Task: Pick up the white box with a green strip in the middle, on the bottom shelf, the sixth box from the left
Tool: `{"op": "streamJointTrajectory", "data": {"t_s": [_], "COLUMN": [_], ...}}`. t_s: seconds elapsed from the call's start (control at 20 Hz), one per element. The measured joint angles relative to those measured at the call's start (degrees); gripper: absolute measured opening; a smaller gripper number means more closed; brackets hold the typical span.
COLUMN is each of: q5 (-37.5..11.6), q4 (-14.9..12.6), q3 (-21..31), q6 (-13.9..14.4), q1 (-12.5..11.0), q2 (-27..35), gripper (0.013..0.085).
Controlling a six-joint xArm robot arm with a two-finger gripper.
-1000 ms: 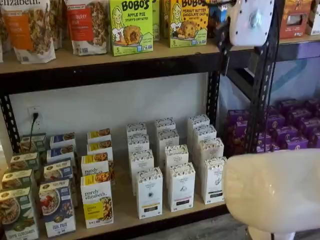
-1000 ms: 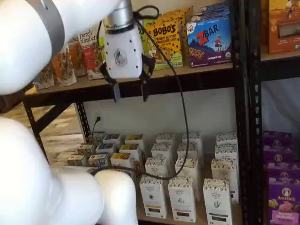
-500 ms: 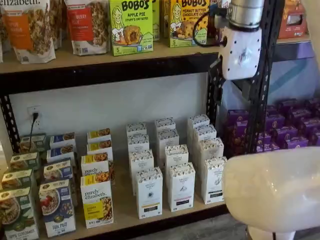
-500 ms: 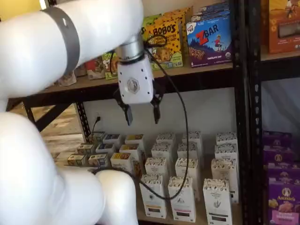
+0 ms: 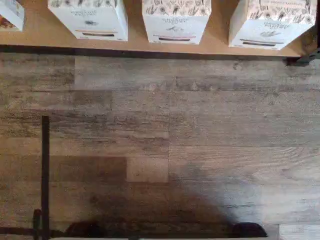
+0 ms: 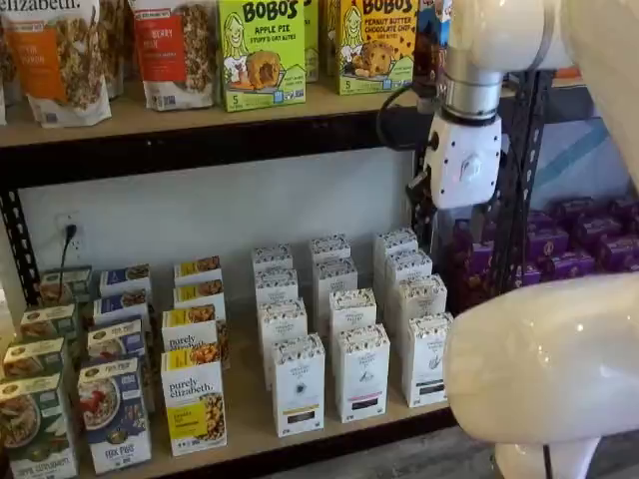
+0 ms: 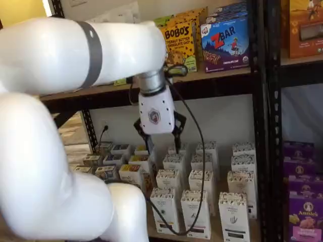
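White arm link (image 6: 544, 374): foreground, hides the rack's right end.
Gripper (image 7: 160, 145): hangs above the white cartons, black fingers apart with a plain gap, empty, touching nothing; fingertips hard to make out.
White box (image 6: 426, 357): upright, long axis vertical, front with greenish strip facing out; rightmost at the front edge of the bottom shelf (image 6: 245, 404). Wrist view crops it (image 5: 270, 22).

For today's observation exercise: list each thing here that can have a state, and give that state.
gripper: open, empty, hanging above the cartons
white box: upright on the bottom shelf, untouched
bottom shelf: stocked with rows of upright boxes
Bobo's boxes: upright on the upper board
cable: hanging slack beside the gripper
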Motion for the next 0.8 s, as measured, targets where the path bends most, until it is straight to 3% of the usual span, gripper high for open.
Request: {"op": "streamJointTrajectory", "data": {"t_s": [0.3, 0.45, 0.8], "q5": [-11.6, -16.1, -32.5], "q4": [1.5, 0.7, 2.3], "q3": [6.4, 8.3, 14.0], "q6": [-2.2, -1.7, -4.1], "q1": [-1.4, -1.3, -2.1], "q2": [3.2, 6.2, 13.9], "gripper": [0.085, 0.085, 0.085]}}
